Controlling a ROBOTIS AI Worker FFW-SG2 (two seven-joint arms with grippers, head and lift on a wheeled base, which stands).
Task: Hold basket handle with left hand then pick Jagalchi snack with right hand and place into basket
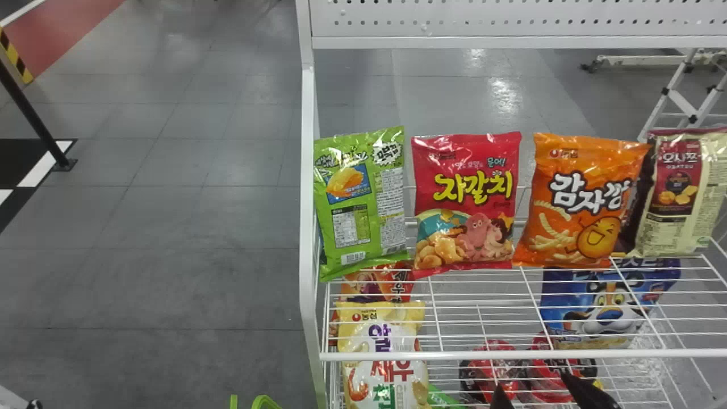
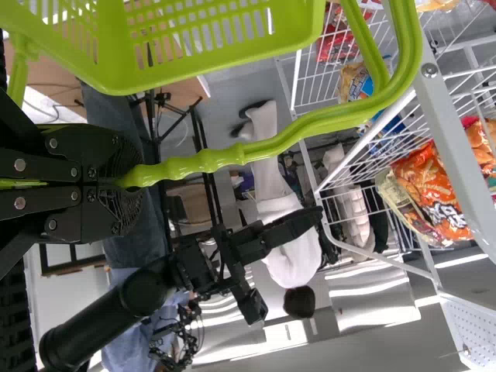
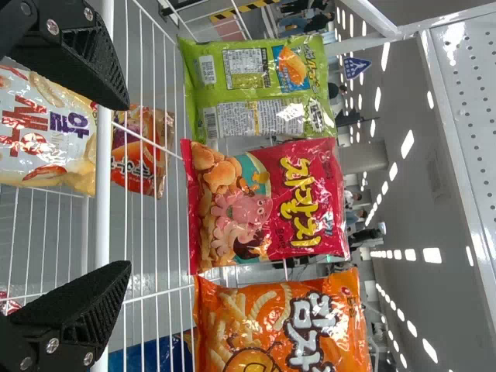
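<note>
The red Jagalchi snack (image 1: 466, 201) stands upright on the upper wire shelf, between a green bag and an orange one. My right gripper (image 1: 534, 387) is low at the bottom edge of the head view, on the near side of the shelf's front rail. In the right wrist view, the right gripper (image 3: 128, 184) is open, its fingers apart and empty, with the Jagalchi snack (image 3: 267, 205) farther off beyond the rail. The left gripper (image 2: 120, 182) is shut on the green basket handle (image 2: 232, 155), and the basket (image 2: 194, 58) hangs from it. Part of the basket (image 1: 264, 402) peeks in at the head view's bottom edge.
A green bag (image 1: 363, 204) and an orange bag (image 1: 579, 201) flank the snack, with a cream bag (image 1: 679, 193) farther right. The white front rail (image 1: 511, 355) and left shelf post (image 1: 309, 227) bound the shelf. More packets, including a yellow-and-white bag (image 1: 383, 358), lie lower down.
</note>
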